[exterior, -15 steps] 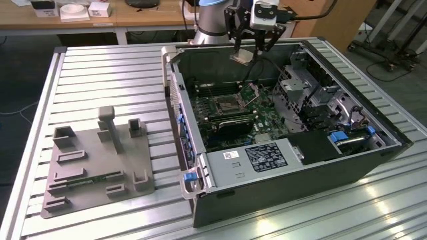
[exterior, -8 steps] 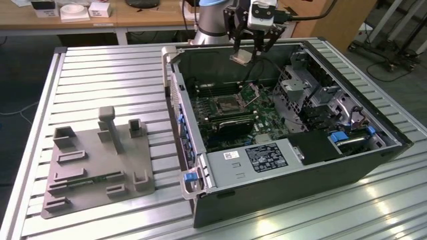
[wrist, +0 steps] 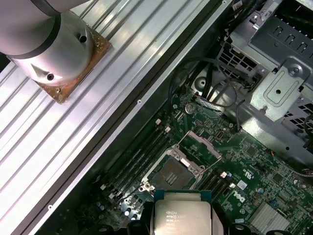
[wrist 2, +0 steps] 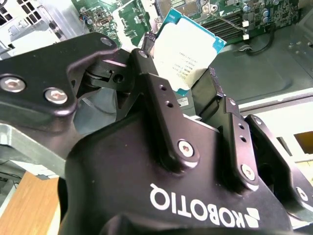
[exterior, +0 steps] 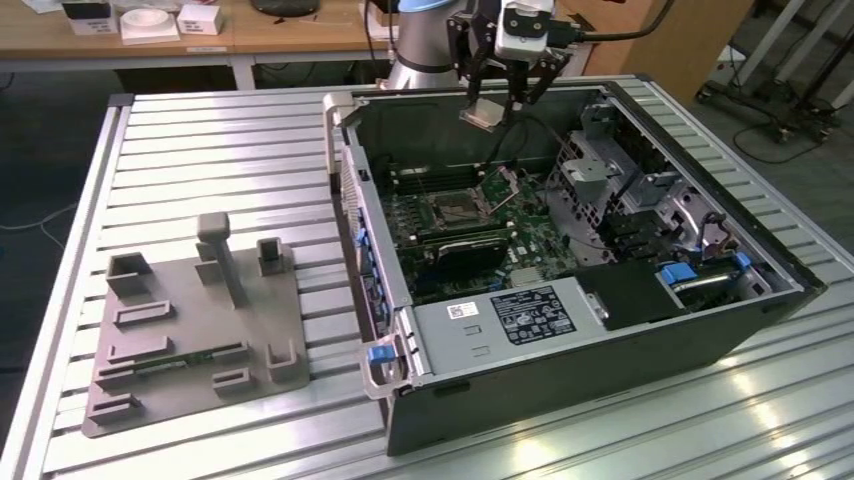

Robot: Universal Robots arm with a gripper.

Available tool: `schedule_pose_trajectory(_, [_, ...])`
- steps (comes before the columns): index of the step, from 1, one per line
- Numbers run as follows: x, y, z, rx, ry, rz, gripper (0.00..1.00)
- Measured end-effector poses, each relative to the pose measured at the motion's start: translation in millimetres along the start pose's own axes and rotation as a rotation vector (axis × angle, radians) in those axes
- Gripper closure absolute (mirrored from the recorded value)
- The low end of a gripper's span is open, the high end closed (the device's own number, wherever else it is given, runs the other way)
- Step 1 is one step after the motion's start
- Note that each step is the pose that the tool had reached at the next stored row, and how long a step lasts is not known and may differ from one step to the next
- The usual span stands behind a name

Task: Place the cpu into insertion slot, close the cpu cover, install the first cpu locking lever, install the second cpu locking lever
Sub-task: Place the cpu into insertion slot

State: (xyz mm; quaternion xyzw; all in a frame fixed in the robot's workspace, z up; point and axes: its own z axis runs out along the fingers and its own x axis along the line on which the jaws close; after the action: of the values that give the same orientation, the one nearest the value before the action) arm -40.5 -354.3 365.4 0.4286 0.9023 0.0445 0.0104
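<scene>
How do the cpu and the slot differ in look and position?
The cpu has a pale metal top; the slot has a dark centre. The cpu is held aloft in the end effector; the slot lies on the green board, uncovered. Both are square.

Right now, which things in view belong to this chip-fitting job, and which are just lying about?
In the job:
pincer, shut on the chip
open socket
raised cover plate

Lying about:
grey moulded tray
labelled power box
metal drive cage
black memory slots
</scene>
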Motion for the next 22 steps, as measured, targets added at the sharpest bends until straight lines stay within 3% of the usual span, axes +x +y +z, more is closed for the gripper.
schedule_pose_trajectory(8, [0.0,0.0,0.0,-0.0003,-0.001,0.011,0.46])
schedule_pose_trajectory(17, [0.0,0.0,0.3,-0.002,-0.0086,0.096,0.46])
schedule_pose_trajectory(22, [0.0,0.0,0.3,-0.0021,-0.0095,0.106,0.46])
